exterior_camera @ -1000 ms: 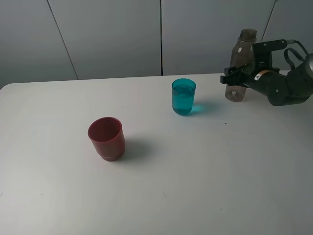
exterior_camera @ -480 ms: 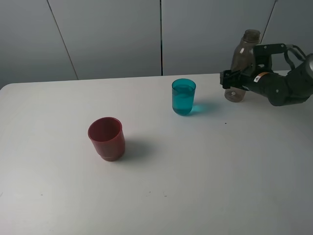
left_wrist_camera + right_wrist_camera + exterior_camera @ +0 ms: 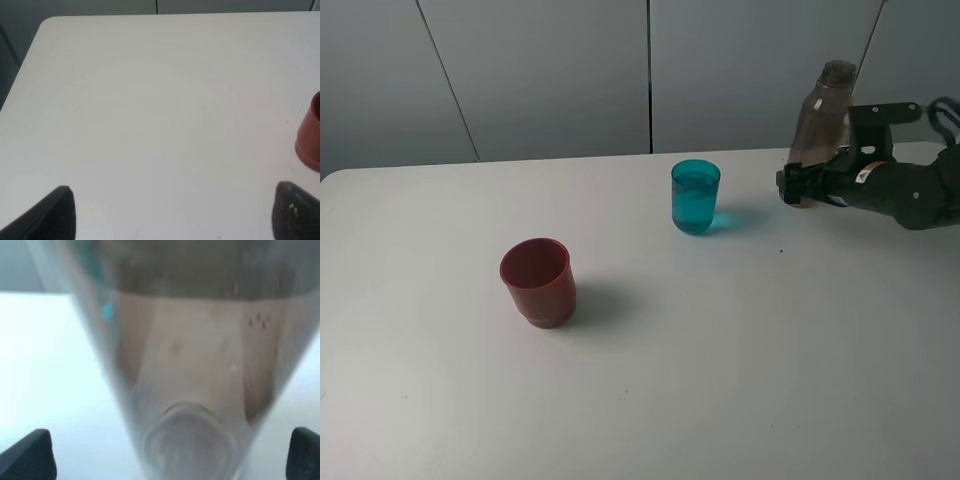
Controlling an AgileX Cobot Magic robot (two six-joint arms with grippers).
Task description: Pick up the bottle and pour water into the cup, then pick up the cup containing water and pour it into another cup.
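Note:
The smoky grey-brown bottle point(image 3: 823, 112) stands at the far right of the table, upright. My right gripper point(image 3: 804, 186) is at its lower part. In the right wrist view the bottle point(image 3: 190, 365) fills the frame, and the right gripper point(image 3: 165, 455) is open, its fingertips wide apart and clear of the bottle's sides. The teal cup point(image 3: 695, 197), holding water, stands left of the bottle. The dark red cup point(image 3: 537, 282) stands at centre left and shows in the left wrist view point(image 3: 310, 135). My left gripper point(image 3: 175, 215) is open and empty above bare table.
The white table point(image 3: 720, 350) runs back to a grey panelled wall. Its left corner and edge show in the left wrist view point(image 3: 45, 22). The left arm is out of the exterior view.
The bottle has gone from leaning to upright, its top moving right. The right gripper and arm have shifted slightly right and lower at the bottle's base. The cups have not moved.

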